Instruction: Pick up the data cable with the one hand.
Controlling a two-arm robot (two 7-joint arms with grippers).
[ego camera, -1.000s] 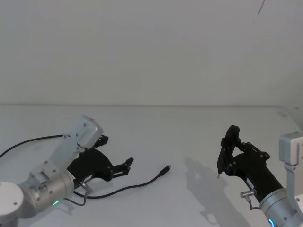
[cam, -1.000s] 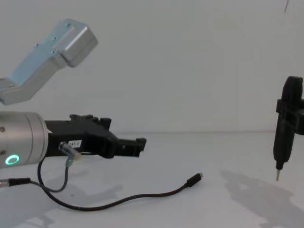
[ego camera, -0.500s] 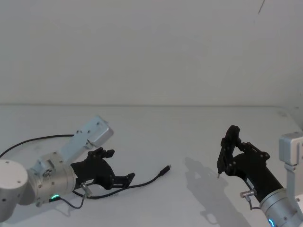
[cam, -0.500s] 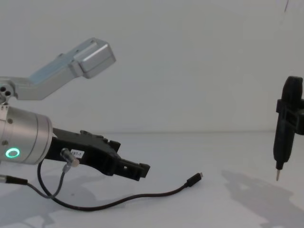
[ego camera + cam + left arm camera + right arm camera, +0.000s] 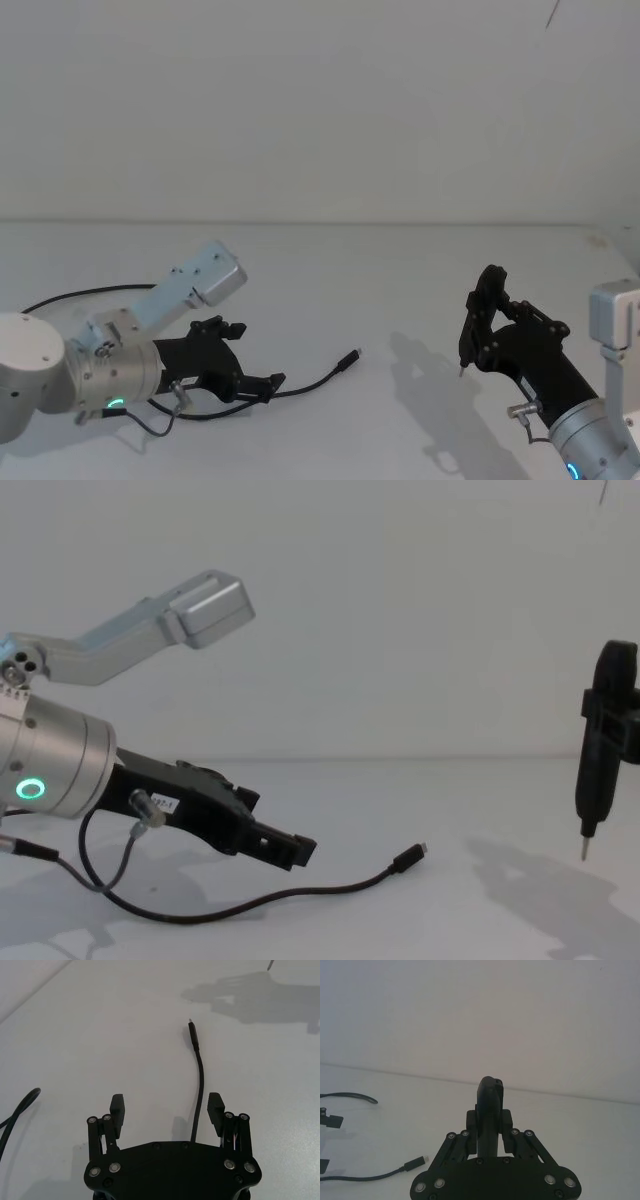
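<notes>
The table [image 5: 330,270] is white and otherwise bare. The left gripper [image 5: 166,1102], the one hand for this task, is angled down low over the table on the robot's left, fingers spread wide and grasping nothing. The right gripper [image 5: 489,1121] is parked well apart on the right, clamped on a slim black tool [image 5: 604,742]. The data cable [image 5: 330,890] lies flat on the table and runs between the spread fingers. Its plug [image 5: 409,859] lies beyond them. Judged progress: approach still under way; closing and lifting remain.

White surface [image 5: 400,270], plain white wall [image 5: 320,100] behind. Thick black cord [image 5: 80,293] lies on it, far left. Slim pointed black tool [image 5: 598,750] upright at right.
</notes>
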